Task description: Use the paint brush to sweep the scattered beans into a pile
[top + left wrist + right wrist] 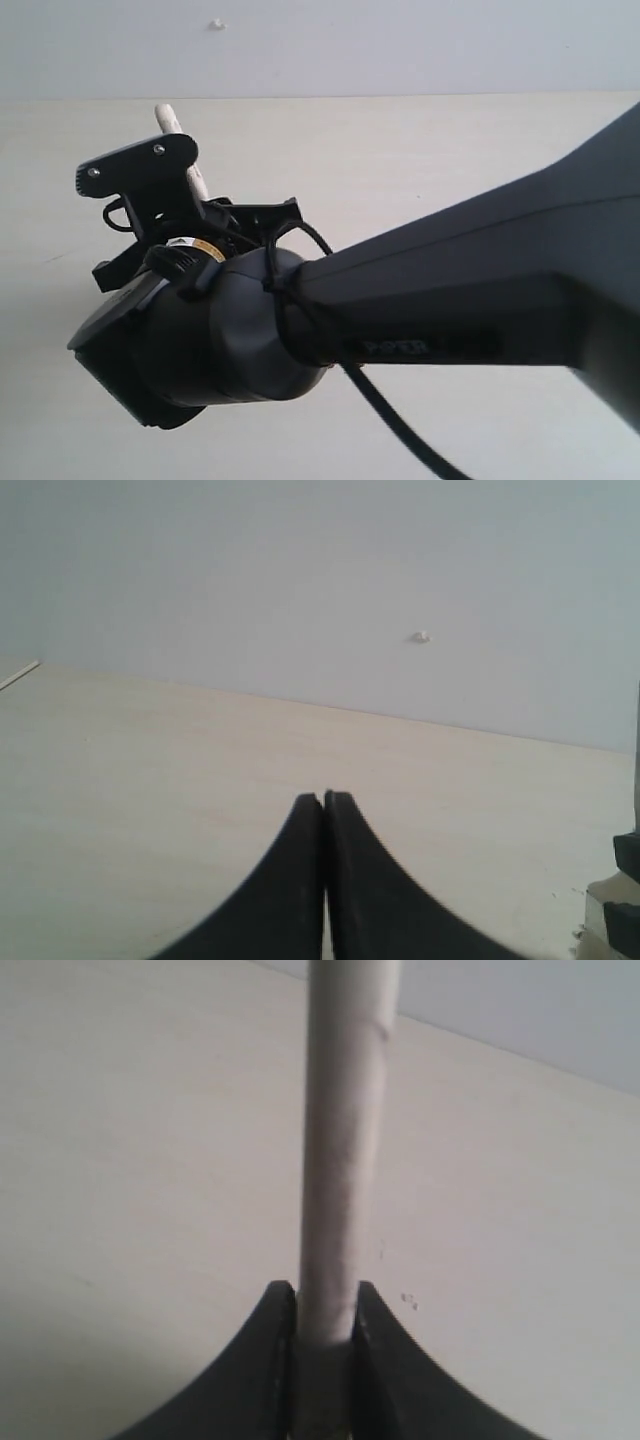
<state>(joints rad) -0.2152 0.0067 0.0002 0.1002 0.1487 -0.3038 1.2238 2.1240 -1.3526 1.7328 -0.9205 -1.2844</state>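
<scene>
On the left, the left gripper (324, 802) is held high over the table (150, 780) with its jaws pressed flat together and nothing between them. Bare pale wood runs ahead of it to the table's far edge, where the grey-blue wall (250, 580) rises. A thin strip at the far side of that view marks another edge of the table. A small white mark (421, 636) sits on the wall, and a dark blocky shape (627, 855) cuts in at the border of the view, too cropped to identify. Further right, the right arm (480, 290) enters the exterior view from the right and reaches across the middle. This puts the right gripper (165, 190) left of centre, over the table and short of its far edge. Its jaws are clamped on the pale handle of the paint brush (345, 1160), with the handle's rounded end (168, 115) standing up past the jaws toward the wall. The brush head is hidden behind the gripper and wrist. Open table lies on both sides of the handle, with the wall beyond the far edge. A few tiny dark specks (408, 1300) lie on the wood just beside the jaws, too small to identify.
</scene>
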